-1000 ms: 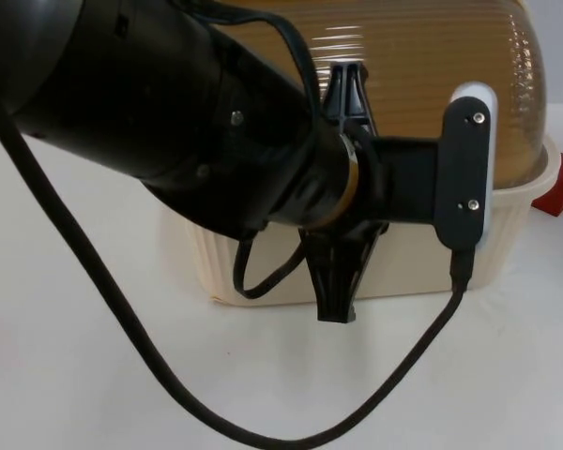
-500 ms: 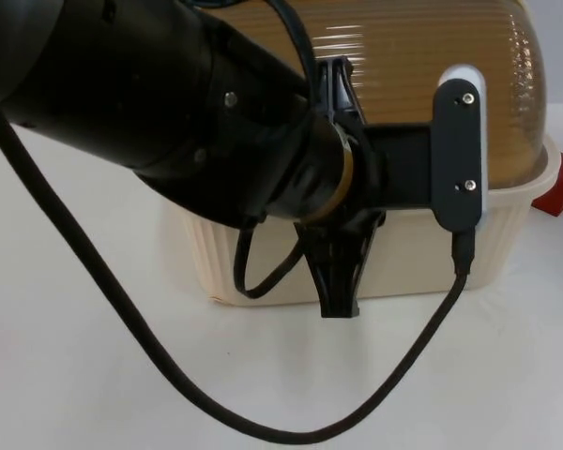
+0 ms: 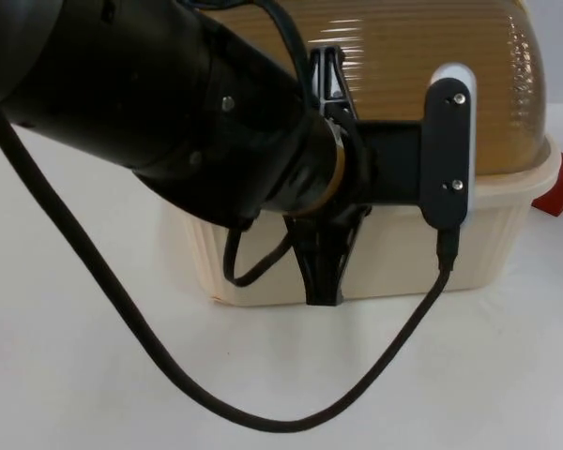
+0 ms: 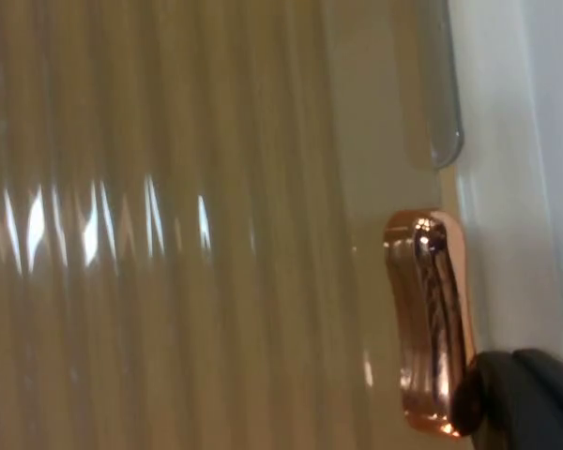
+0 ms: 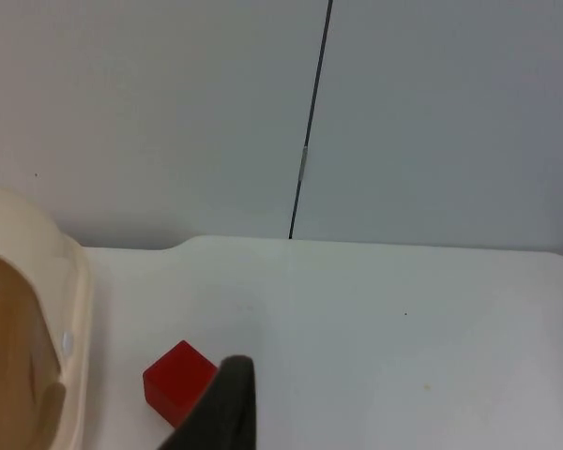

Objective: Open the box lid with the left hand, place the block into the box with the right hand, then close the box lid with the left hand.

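1. White tabletop [image 3: 66, 375] carries a cream box [image 3: 403, 258] at centre, its amber ribbed lid [image 3: 422, 56] domed over it and apparently not yet lifted.
2. Left end effector [image 3: 325, 253] hangs at the box's near wall, about 6 o'clock of the lid. It has crept up and toward the lid over the last second, so I judge the opening step is just starting.
3. In the left wrist view a black fingertip [image 4: 525, 403] touches the lid's copper handle [image 4: 430, 323]; I cannot tell whether the fingers are spread or pressed together.
4. Red block [image 3: 558, 186] sits at 3 o'clock, just beside the box.
5. Right end effector [image 5: 223, 408] waits near the block; its grip is likewise unclear.
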Controlling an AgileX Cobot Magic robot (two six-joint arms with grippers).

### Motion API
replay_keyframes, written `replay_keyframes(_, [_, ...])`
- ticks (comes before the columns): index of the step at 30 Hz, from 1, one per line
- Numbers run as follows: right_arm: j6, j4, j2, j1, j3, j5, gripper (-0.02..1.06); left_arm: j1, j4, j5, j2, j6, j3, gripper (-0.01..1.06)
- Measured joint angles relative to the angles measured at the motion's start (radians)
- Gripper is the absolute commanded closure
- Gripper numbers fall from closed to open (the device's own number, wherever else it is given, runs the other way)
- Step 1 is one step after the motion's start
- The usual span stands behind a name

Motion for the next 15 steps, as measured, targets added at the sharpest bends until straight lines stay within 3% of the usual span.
replay_keyframes(11, [0.0,0.0,0.0,0.0,0.0,0.002,-0.01,-0.006,0.085,0.021,0.0,-0.016,0.0,1.05])
replay_keyframes(15, [0.0,0.0,0.0,0.0,0.0,0.002,-0.01,-0.006,0.151,0.052,0.0,-0.106,0.0,1.05])
